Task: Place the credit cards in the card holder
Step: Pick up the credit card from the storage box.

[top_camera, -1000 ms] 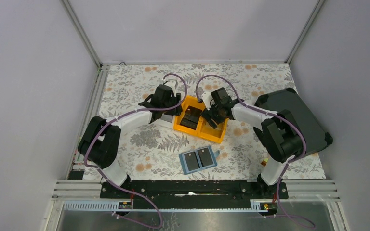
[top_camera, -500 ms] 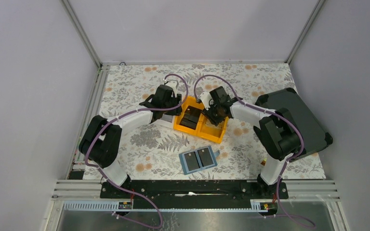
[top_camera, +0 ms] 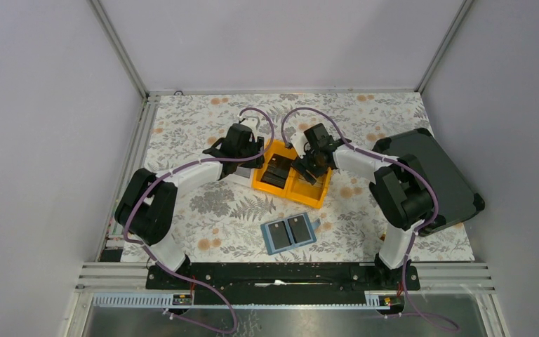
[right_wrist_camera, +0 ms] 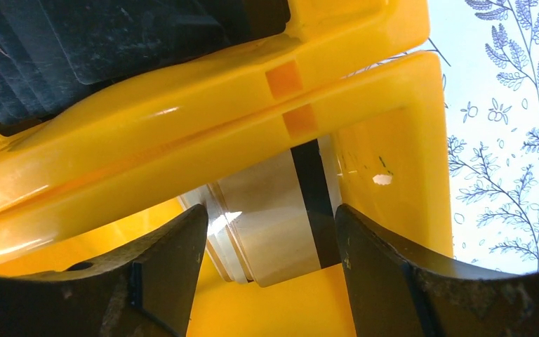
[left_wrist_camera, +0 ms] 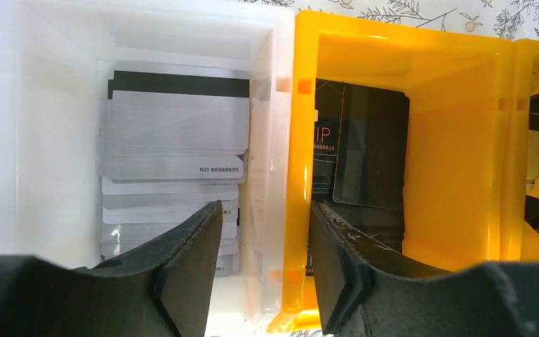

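The card holder lies open on the floral table, close to the arm bases and well apart from both grippers. Two dark credit cards sit side by side on its halves. The other cards I see are in the bins further out: grey cards stacked in the white bin, dark cards in the orange bin touching it, and pale cards with a dark stripe in the second orange bin.

My left gripper straddles the meeting walls of the white and orange bins, one finger inside each. The jaws are partly spread and hold nothing, with a gap showing on the white side.

My right gripper is down in the second orange bin, its fingers wide and bracketing the pale stack. I cannot tell whether the pads are touching it. A black case sits at the table's right edge.
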Robot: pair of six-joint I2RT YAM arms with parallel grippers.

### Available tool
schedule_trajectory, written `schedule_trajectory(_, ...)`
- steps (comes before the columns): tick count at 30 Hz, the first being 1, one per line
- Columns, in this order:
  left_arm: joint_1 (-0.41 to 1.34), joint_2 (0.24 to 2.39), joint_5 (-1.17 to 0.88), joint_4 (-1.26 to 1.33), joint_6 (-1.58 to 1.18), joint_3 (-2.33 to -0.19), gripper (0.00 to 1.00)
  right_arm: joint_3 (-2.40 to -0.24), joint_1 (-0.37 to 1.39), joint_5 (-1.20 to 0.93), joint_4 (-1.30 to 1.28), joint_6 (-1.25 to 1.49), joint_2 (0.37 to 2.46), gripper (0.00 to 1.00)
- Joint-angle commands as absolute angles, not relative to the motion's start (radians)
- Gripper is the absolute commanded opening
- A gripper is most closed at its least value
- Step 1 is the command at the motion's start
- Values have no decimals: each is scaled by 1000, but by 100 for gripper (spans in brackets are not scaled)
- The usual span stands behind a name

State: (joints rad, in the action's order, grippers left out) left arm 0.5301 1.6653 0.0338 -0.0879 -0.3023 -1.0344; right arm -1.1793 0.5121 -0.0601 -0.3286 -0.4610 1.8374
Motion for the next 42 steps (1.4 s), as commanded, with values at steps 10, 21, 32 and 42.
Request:
schedule_trajectory(10, 523, 1625, 87, -91, -272, -1060, 50, -1196, 505, 27, -323, -486, 1777, 64)
schedule_trajectory(21, 523, 1626, 88, -92, -271, -1058, 49, -1198, 505, 51, -323, -495, 1769, 63)
schedule_trajectory(32, 523, 1628, 85, -88, -273, -1057, 49, -1203, 510, 17, -333, -488, 1824, 66)
schedule_trajectory(42, 524, 1641, 72, -90, -245, -1063, 34, -1183, 516, 104, -282, -488, 1829, 59)
